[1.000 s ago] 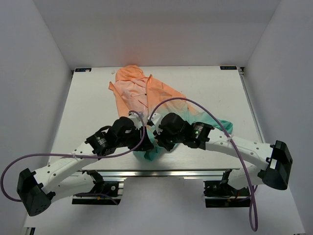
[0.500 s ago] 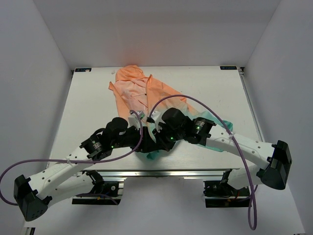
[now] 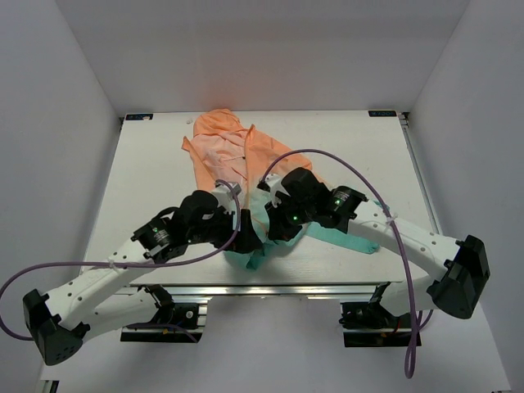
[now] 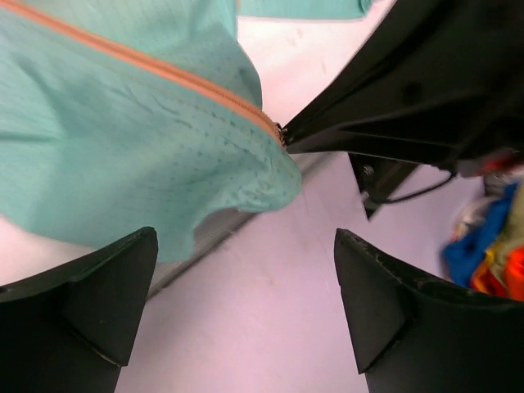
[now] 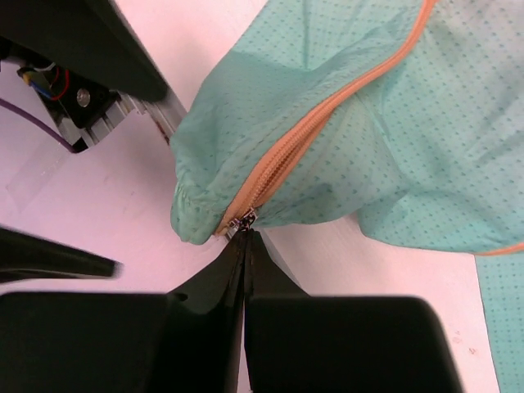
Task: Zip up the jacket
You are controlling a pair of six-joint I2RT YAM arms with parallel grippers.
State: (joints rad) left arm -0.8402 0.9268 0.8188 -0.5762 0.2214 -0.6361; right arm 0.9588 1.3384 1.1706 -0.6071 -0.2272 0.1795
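The jacket (image 3: pixel 225 151) lies on the table with its near hem lifted, peach-orange at the far hood and teal at the near hem. My right gripper (image 5: pixel 246 237) is shut on the metal zipper pull (image 5: pixel 244 219) at the bottom of the orange zipper tape (image 5: pixel 303 135), at the hem near the table's front edge. In the top view it (image 3: pixel 274 231) sits over the teal hem. My left gripper (image 4: pixel 244 237) is open and empty just beside the hem (image 4: pixel 123 147), with nothing between its fingers. In the top view it (image 3: pixel 248 237) is close to the left of the right gripper.
The hem corner hangs over the table, just short of the aluminium rail (image 3: pixel 246 288). A teal sleeve (image 3: pixel 352 237) lies to the right under the right arm. Purple cables loop over both arms. Blue and orange clutter (image 4: pixel 491 254) shows beyond the table.
Both wrists shifted: the right wrist moved farther up the table and right, and more teal fabric shows beside it. The left gripper stayed close by the hem.
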